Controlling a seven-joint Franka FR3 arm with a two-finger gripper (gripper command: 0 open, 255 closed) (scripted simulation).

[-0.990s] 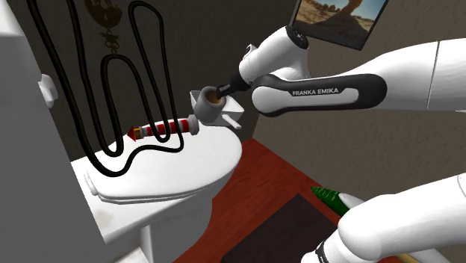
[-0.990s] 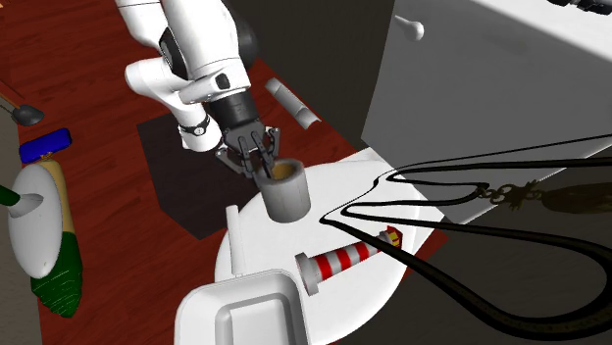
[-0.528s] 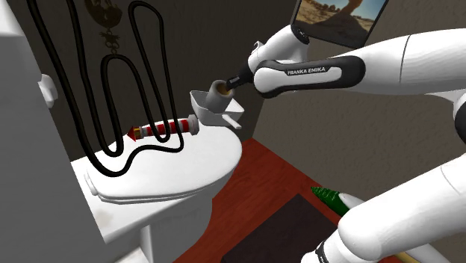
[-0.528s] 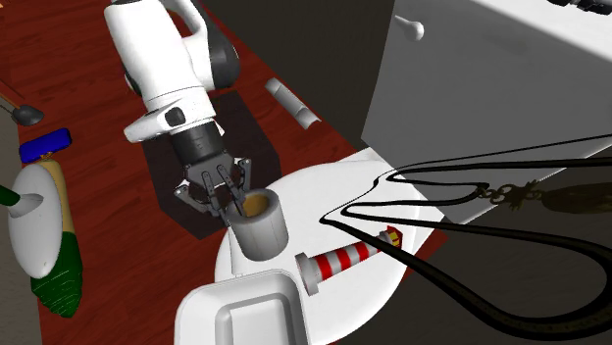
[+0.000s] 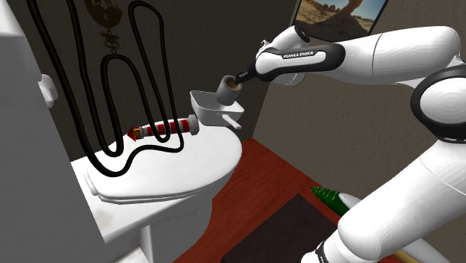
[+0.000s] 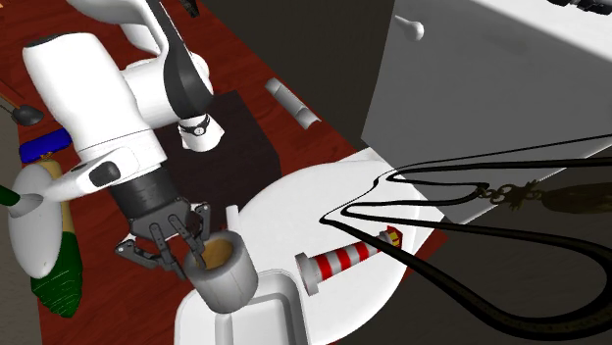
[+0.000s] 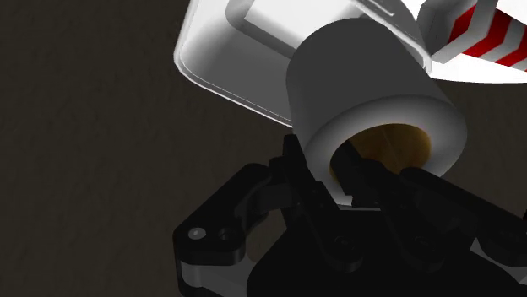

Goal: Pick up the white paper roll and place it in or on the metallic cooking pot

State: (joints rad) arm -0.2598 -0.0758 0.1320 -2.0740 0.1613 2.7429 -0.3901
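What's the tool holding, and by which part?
The paper roll, pinched by the tool at the rim of its open end, one finger inside the brown core, one outside.

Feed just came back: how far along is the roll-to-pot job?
Done: the roll is off the toilet lid, clasped by the gripper. In hand: it is held in the air close to the rim of the pot, not inside. Left: centre it over the pot, lower, release.
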